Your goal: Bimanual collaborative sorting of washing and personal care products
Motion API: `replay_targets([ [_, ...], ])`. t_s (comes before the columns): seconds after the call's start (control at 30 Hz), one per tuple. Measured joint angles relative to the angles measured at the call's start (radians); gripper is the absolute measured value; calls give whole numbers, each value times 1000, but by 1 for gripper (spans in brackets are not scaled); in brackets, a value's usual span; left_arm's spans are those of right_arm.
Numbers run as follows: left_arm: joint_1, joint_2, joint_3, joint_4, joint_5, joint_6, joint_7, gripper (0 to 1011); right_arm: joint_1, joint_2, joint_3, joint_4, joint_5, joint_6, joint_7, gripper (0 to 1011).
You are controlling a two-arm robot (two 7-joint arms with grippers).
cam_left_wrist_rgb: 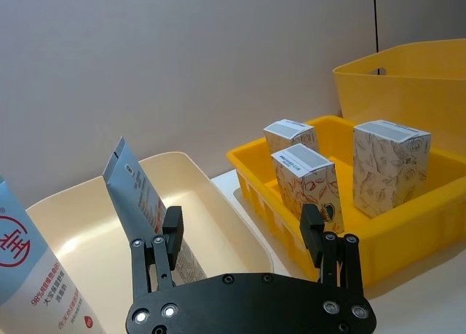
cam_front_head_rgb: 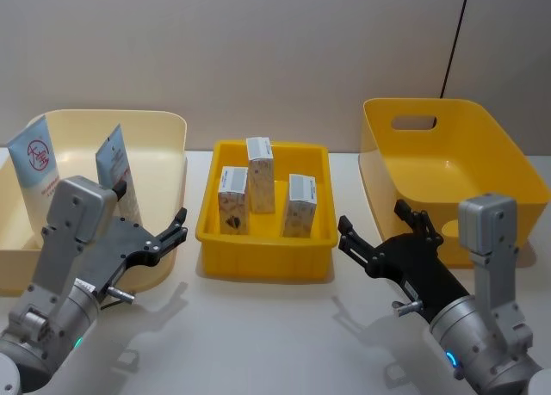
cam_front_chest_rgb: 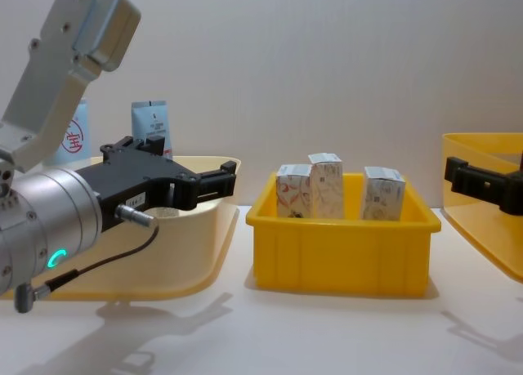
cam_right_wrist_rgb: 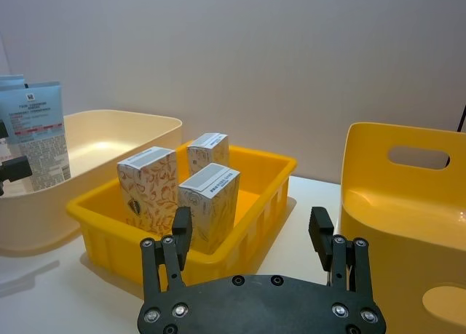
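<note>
The lower halves of the tubes are hidden behind the left arm and the wall of the cream bin (cam_front_head_rgb: 164, 124). Their fine print is too small to read. The bin's left end is cut off at the head view's edge. The right arm covers the near corner of the yellow bin (cam_front_head_rgb: 482, 154). In the chest view the right gripper (cam_front_chest_rgb: 459, 176) is cut off at the edge, and the tubes peek out from behind the left arm.

There are two tubes, both upright in the cream bin at the desk's (cam_front_head_rgb: 258, 343) left edge. The tube with a red ring (cam_front_head_rgb: 33, 163) leans at the bin's left, and the other tube (cam_front_head_rgb: 114, 164) stands nearer the tray (cam_front_head_rgb: 258, 262). Three cartons stand upright in that tray at the middle of the desk, toward its back edge: the reddish carton (cam_front_head_rgb: 233, 200) on the left, a grey carton (cam_front_head_rgb: 260, 174) behind, and another grey carton (cam_front_head_rgb: 300, 204) on the right. There are two bins; the yellow one stands toward the desk's right edge with nothing in it.

The left gripper (cam_front_head_rgb: 179, 225) hovers by the cream bin's corner nearest the tray, fingers (cam_left_wrist_rgb: 172, 228) spread wide and holding nothing. The right gripper (cam_front_head_rgb: 372, 223) hangs over the desk between the tray and the yellow bin, also spread and holding nothing.
</note>
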State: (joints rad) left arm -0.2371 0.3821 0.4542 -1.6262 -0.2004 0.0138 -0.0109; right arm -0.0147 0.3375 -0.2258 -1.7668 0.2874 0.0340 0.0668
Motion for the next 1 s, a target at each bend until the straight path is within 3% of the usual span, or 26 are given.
replay_targets([
  [1.0, 0, 0, 0, 0, 0, 0, 0, 1002, 0, 0, 0, 0, 0, 0, 0, 1001],
])
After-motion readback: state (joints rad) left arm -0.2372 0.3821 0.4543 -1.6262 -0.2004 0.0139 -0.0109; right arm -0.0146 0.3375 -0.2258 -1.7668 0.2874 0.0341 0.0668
